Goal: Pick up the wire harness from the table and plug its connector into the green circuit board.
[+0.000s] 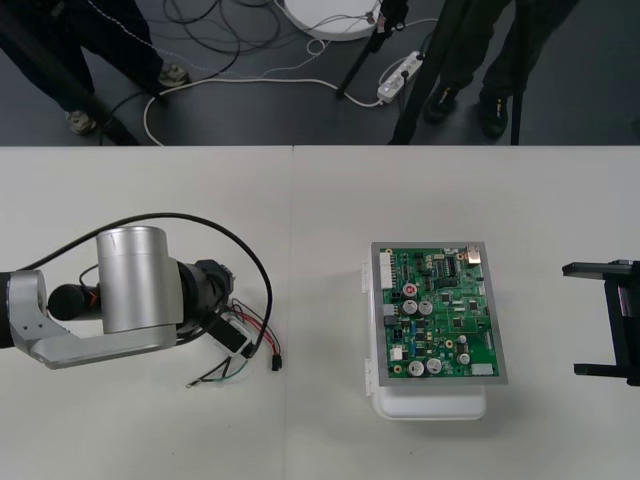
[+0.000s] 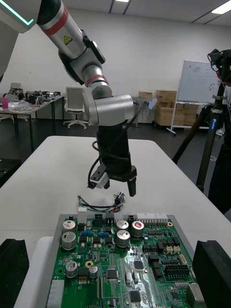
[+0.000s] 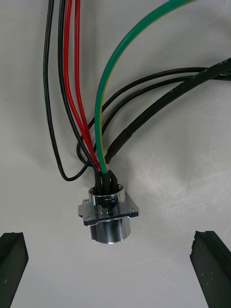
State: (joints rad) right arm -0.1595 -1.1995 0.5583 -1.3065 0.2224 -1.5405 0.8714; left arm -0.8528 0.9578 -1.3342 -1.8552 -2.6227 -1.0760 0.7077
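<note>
Counting: one green circuit board (image 1: 437, 312) on a white base (image 1: 430, 403), one wire harness (image 1: 250, 345), two grippers. Harness lies on the table (image 1: 150, 440), well to the board's left. Its long axis runs from the metal socket (image 3: 108, 216) under the left gripper (image 3: 109, 272) to the black plug (image 1: 275, 362), plug end toward the board. Its wires: two red, one green, several black. Left jaws wide, astride the socket, not touching. On the board's other side, right gripper (image 1: 592, 320), jaws wide, holding nothing. Plain light table; dark floor (image 1: 250, 110) with cables beyond the board.
</note>
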